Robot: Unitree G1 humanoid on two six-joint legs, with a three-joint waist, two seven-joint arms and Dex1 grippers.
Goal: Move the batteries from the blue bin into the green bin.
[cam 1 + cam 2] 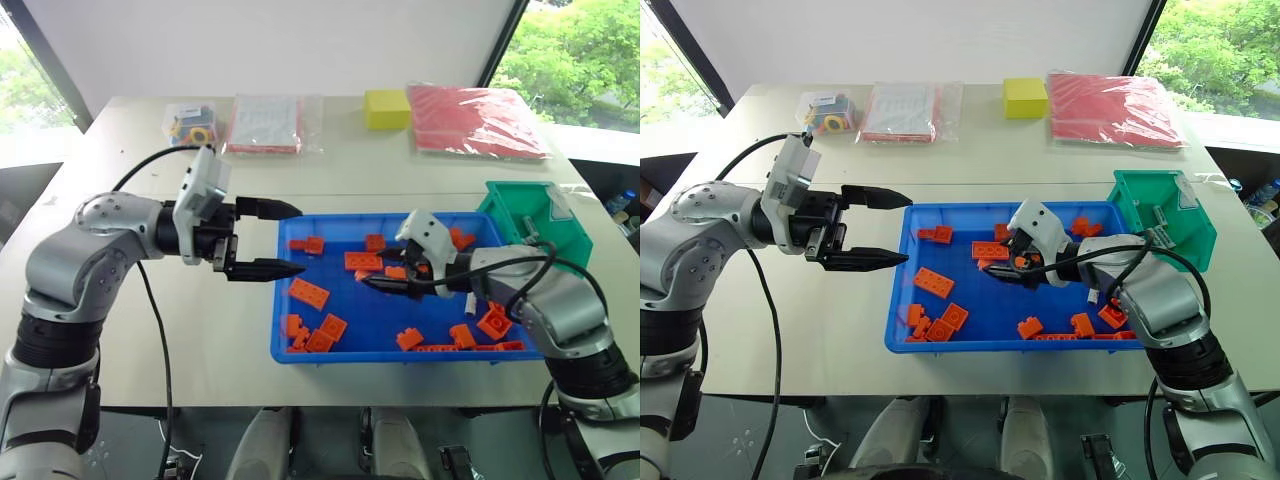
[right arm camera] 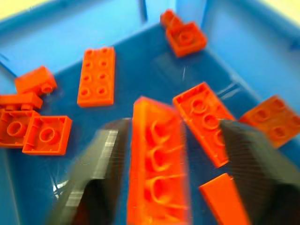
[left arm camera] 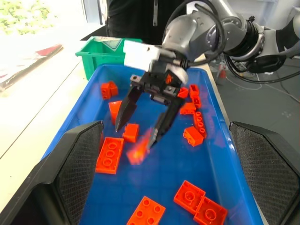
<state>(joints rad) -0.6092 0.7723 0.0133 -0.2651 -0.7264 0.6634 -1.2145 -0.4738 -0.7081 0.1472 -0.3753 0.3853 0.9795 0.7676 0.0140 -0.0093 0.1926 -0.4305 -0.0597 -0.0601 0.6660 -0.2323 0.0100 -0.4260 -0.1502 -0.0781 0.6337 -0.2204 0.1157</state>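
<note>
Right pincer [image 3: 140, 125]: wide, one orange brick [image 2: 157, 173] between the fingers, over the blue bin [image 1: 330, 345].
Left pincer [image 1: 290, 240]: wide, empty, beside the bin.
Green bin [image 1: 530, 215]: one, behind the right pincer.

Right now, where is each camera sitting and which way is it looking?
Head views: up high, looking down at the table, both arms and the blue bin.
Left wrist view: looks along the left gripper at the right gripper, open over orange bricks.
Right wrist view: looks down into the blue bin, a brick between its fingers.
All share the blue bin.
</note>
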